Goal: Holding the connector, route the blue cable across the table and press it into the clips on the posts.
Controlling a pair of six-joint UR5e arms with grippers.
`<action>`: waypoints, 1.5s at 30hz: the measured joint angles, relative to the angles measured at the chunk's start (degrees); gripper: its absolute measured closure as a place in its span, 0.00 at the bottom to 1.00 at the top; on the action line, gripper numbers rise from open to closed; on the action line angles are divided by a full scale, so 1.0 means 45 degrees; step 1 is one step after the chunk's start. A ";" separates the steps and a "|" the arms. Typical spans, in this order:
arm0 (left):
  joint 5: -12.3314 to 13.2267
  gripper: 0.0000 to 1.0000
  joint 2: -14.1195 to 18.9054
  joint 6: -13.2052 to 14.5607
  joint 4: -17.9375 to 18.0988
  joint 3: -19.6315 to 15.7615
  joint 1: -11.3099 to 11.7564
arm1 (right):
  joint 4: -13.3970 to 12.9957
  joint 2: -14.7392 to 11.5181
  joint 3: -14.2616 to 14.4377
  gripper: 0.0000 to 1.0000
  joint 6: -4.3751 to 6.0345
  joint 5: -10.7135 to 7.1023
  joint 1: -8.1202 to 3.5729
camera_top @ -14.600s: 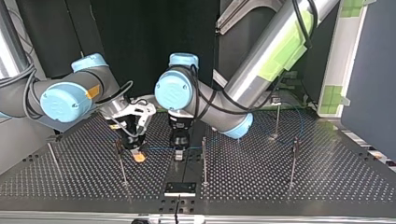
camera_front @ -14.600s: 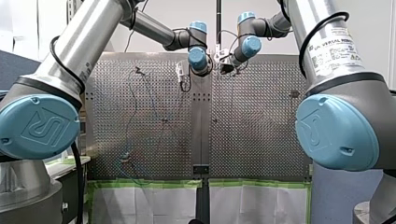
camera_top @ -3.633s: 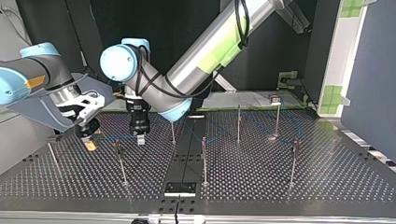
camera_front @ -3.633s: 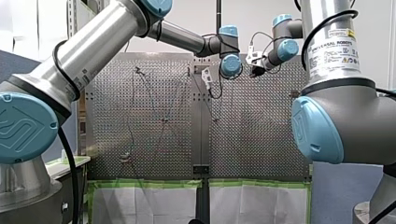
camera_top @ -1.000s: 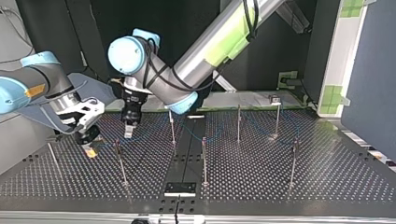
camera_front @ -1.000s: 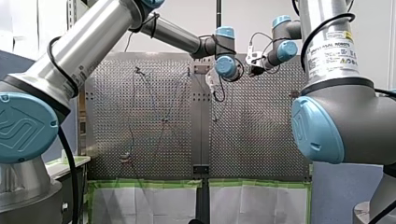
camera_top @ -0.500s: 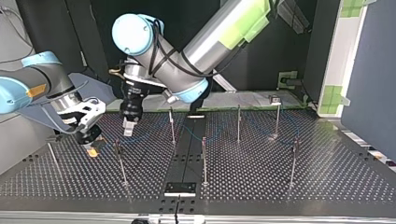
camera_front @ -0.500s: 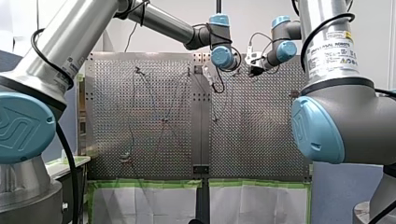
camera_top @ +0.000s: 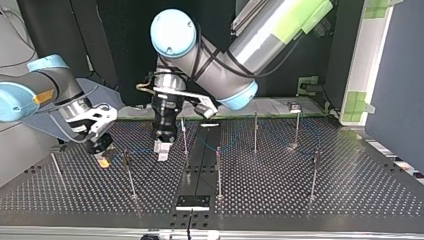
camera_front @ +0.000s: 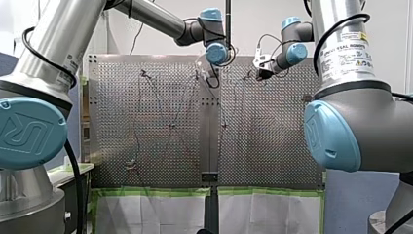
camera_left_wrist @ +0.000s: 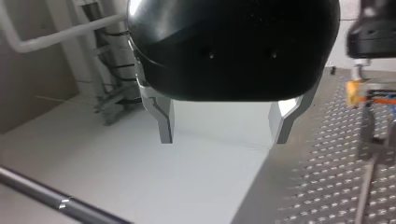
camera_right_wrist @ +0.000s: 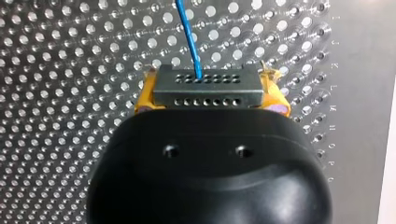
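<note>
**Left gripper [camera_top: 162,150] shifted toward a centre post; connector [camera_right_wrist: 205,87] held in right gripper [camera_right_wrist: 210,99]**

Since half a second ago, the left gripper has travelled toward the top view's right. It now hangs low over the perforated table [camera_top: 280,190], just beside a post [camera_top: 184,136]. Its fingers [camera_left_wrist: 166,119] stand apart with nothing between them. The right gripper, at the top view's left, is clamped on the connector between yellow pads [camera_right_wrist: 144,100]. The blue cable [camera_right_wrist: 188,32] leaves the connector's face and runs ahead of the gripper, over the table.
</note>
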 joint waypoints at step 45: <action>0.1296 0.00 0.3487 -0.1624 0.4805 -0.4804 0.0098 | 0.0020 0.0085 0.0001 1.00 -0.0070 -0.0001 0.0187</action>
